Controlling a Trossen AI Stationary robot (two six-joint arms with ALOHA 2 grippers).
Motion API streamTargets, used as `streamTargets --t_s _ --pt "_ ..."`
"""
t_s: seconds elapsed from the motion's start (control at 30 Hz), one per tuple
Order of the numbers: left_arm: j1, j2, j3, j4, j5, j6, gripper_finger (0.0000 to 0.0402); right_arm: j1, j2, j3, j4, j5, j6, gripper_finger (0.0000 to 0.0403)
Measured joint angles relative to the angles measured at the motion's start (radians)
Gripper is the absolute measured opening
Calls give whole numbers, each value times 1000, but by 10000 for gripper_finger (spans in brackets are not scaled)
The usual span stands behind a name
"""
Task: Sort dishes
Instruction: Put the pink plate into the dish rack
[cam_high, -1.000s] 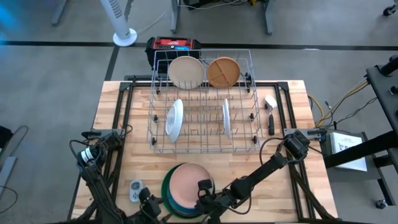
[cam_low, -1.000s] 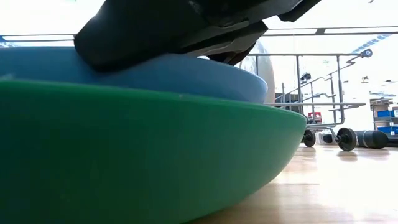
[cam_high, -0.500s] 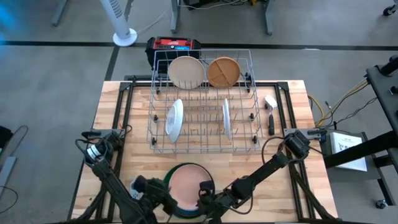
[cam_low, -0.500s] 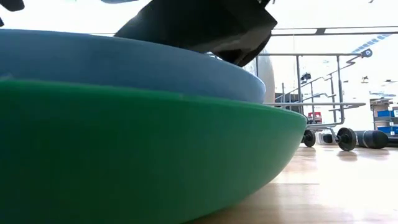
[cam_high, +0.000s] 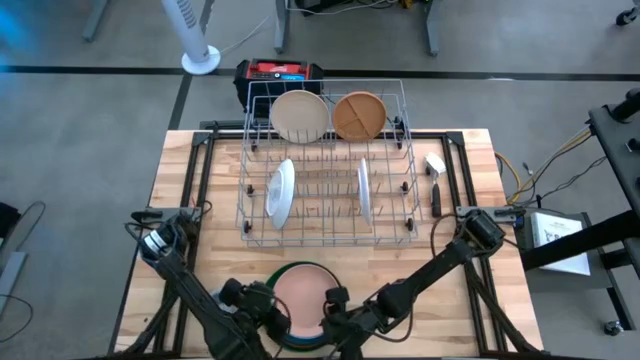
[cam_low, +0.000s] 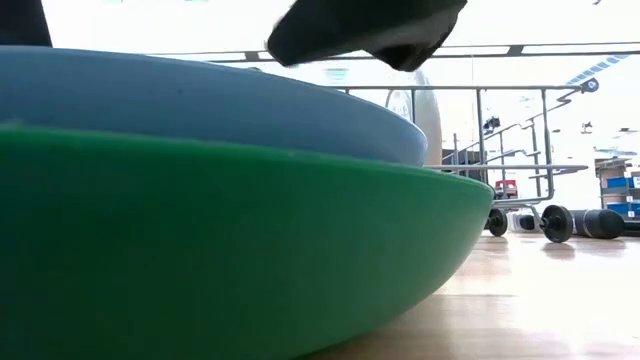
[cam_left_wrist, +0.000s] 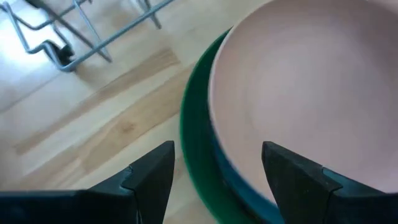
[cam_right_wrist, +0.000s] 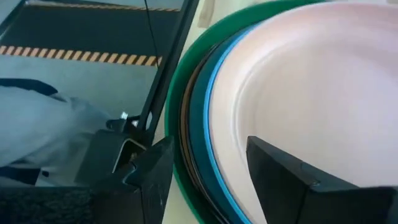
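Dishes: four in rack (cam_high: 325, 165), stack (cam_high: 300, 300) between two grippers, both jaws apart.

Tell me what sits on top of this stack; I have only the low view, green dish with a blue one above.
Observer: A pink plate lies on top, nested inside the blue plate and green dish.
Operator: Report the grippers.
Observer: Left gripper stands open, straddling the stack's rim. Right gripper is open over the opposite rim, holding nothing.
Operator: Give the rack's contents.
Observer: The wire rack holds four dishes upright: cream plate, tan plate, and two white ones on edge.
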Motion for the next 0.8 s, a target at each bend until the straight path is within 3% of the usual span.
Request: streamTargets --t_s 0.33,0.8 --pt "60 0 0 1 21 141 200 2 -16 0 -93 -1 37 195" --pt "99 -44 -69 -21 -9 373 198 2 -42 0 -222 -2 60 196"
